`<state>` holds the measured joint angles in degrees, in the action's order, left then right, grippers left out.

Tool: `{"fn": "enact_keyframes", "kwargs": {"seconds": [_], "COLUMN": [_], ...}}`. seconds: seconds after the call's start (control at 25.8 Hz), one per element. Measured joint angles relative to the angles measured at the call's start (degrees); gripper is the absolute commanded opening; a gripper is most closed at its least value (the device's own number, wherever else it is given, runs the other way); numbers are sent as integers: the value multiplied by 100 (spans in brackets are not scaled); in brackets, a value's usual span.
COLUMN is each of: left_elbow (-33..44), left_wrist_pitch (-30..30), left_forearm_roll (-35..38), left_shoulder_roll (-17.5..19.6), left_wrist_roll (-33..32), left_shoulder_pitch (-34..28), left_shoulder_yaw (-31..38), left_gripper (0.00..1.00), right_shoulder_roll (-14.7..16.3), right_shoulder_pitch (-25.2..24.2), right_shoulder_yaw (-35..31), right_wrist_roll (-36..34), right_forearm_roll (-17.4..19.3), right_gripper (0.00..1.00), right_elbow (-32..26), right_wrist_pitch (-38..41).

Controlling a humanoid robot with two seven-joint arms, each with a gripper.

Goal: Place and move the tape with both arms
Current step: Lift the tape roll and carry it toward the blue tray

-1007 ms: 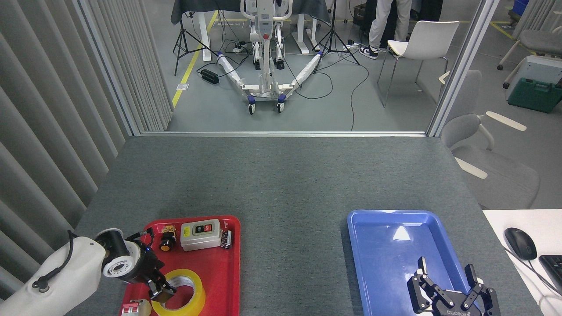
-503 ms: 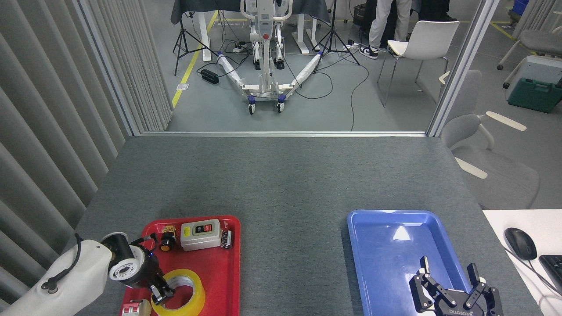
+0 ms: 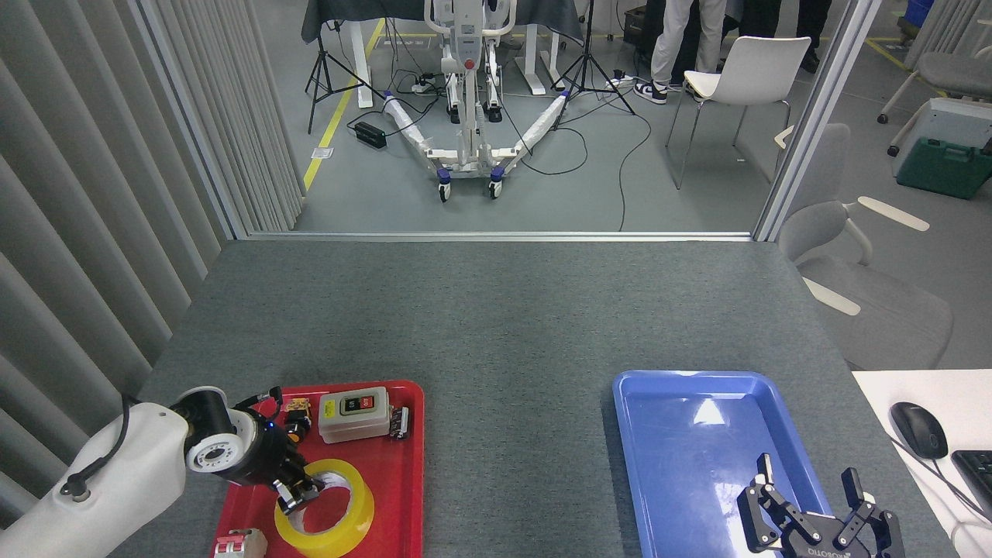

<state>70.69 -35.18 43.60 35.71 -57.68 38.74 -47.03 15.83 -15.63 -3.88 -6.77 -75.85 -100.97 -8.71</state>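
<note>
Where my left gripper [image 3: 298, 490] comes down onto the tape [image 3: 325, 508], its dark fingers straddle the roll's near-left wall, one inside the core hole and one outside, closed on that wall. The tape is a yellow translucent ring with a pale inner core; it lies in the red tray [image 3: 391, 504], toward the tray's 6 o'clock end. Against half a second ago the roll sits a little farther right and up in the tray, and my left wrist has swung up with it. At the tray's 12 o'clock end stands a grey switch box [image 3: 354, 414] with a dark and a red button; its lettering is too small to read. Beside it at 9 o'clock is a small orange-and-black part [image 3: 295, 409], and at the tray's 7 o'clock corner a small red-and-white block [image 3: 236, 544].

My right gripper [image 3: 810, 504] hangs at the 5 o'clock corner of the blue tray [image 3: 682, 434], fingers spread apart and holding nothing; the word ROBOTIQ reads upside down on its body. It has slid slightly lower and rightward than before. Both trays rest on the grey table [image 3: 496, 310]. A black mouse [image 3: 918, 430] lies at 3 o'clock.
</note>
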Motion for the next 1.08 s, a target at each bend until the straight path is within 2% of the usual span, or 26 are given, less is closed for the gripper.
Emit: {"fn": "enact_keyframes", "kwargs": {"seconds": [0.23,0.35,0.66,0.85,1.08], "left_elbow": [45,-2,-873,-1550,-2018], "left_wrist_pitch": [-145,-245,-892,-962,-983], "left_forearm_roll": [-1547,-2045,-2653,-2854,-3035], "left_shoulder_roll": [-32,-234,-1477,-2159,-2896], "left_wrist_roll": [134,168,177,177,177], "left_shoulder_pitch": [121,148,158,159,160], "left_shoulder_yaw": [664,974,1513,1589,1686], "left_gripper": [0,0,0,0,0], "right_shoulder_roll": [-24,-32,-47,-67,-79], "right_shoulder_pitch": [-1,-1,-7,-15,-11], "right_shoulder_yaw": [0,6,24,37,44], "right_wrist_roll": [8,12,18,19,20], "right_forearm_roll": [0,0,0,0,0], "right_gripper": [100,100,100,100,100], "right_elbow": [-37,-69,-141,-158,-161], "right_wrist_pitch": [0,0,30,34,40]}}
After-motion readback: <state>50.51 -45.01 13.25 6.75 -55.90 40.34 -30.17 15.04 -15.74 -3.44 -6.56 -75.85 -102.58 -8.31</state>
